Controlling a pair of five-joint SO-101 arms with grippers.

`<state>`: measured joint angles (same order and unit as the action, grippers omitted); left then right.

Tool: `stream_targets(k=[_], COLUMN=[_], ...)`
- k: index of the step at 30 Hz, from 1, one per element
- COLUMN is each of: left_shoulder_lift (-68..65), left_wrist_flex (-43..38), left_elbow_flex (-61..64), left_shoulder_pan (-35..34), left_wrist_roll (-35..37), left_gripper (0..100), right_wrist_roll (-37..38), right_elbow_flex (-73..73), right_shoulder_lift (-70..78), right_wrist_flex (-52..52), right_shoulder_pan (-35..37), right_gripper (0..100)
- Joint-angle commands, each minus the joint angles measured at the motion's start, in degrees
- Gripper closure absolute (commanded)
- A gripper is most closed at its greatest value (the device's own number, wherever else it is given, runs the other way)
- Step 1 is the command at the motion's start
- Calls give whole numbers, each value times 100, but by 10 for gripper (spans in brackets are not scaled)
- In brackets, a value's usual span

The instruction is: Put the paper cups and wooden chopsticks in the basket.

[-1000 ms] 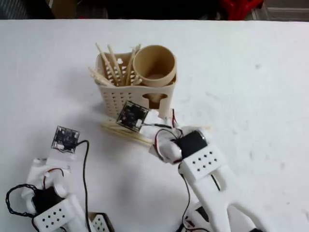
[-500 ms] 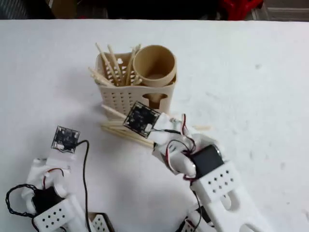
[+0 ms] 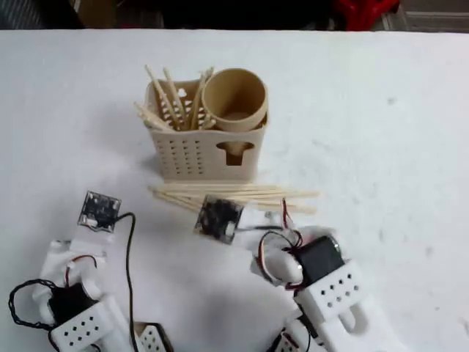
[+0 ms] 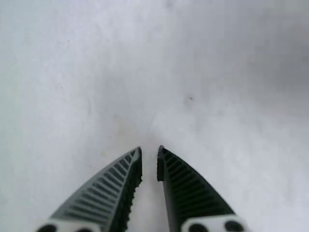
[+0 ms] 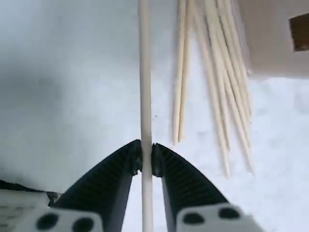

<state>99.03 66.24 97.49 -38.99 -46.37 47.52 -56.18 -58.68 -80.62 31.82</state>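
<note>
The basket (image 3: 201, 150) stands upright toward the far side of the white worktop (image 3: 381, 110). A paper cup (image 3: 234, 99) sits open side up in one half of it, and the standing chopsticks (image 3: 172, 99) poke out at slants from the other half. Just in front of the basket the loose chopsticks (image 3: 249, 194) lie flat on the worktop in a rough bundle. They run along the basket's front wall with their ends fanned out a little. The right arm (image 3: 322, 271) comes in from the near edge, with its wrist just on the near side of that bundle. Seen from the right wrist, the right end effector (image 5: 146, 162) is clamped on a single chopstick (image 5: 145, 72), which passes straight between the two dark ribbed fingers and runs on past them. That stick lies beside the loose ones but apart from them, and a corner of the basket shows just beyond. The left arm (image 3: 73, 308) sits at the near corner on its own side, well apart from the basket and the sticks. The left end effector (image 4: 148, 164) has its fingers drawn together to a thin slit, gripping nothing, over bare worktop.
</note>
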Motion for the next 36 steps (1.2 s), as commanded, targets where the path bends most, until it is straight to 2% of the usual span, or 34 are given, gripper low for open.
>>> stream_targets(k=[1,6,12,18,22,25,28,32,36], left_shoulder_lift=[-31,-31,-31,-31,-31,-31,-31,-31,-31], left_wrist_flex=[26,35,35,35,35,35,35,35,35], left_elbow_flex=[-18,-18,-18,-18,-18,-18,-18,-18,-18], left_shoulder_pan=[66,66,66,66,66,66,66,66,66], left_wrist_roll=[0,0,0,0,0,0,0,0,0], left_gripper=[924,924,924,924,924,924,924,924,924], right_wrist_roll=[352,774,800,774,756,422,0,-642,-1090], right_elbow_flex=[-378,-870,-1319,-1301,-818,-202,413,985,1398], right_shoulder_lift=[-75,-75,-75,-75,40,585,1490,2818,4154], right_wrist_flex=[426,831,804,585,303,75,92,804,1613], right_shoulder_pan=[-514,-1262,-1270,-1270,-1235,-884,-189,708,927], right_gripper=[982,982,978,837,854,857,857,856,814])
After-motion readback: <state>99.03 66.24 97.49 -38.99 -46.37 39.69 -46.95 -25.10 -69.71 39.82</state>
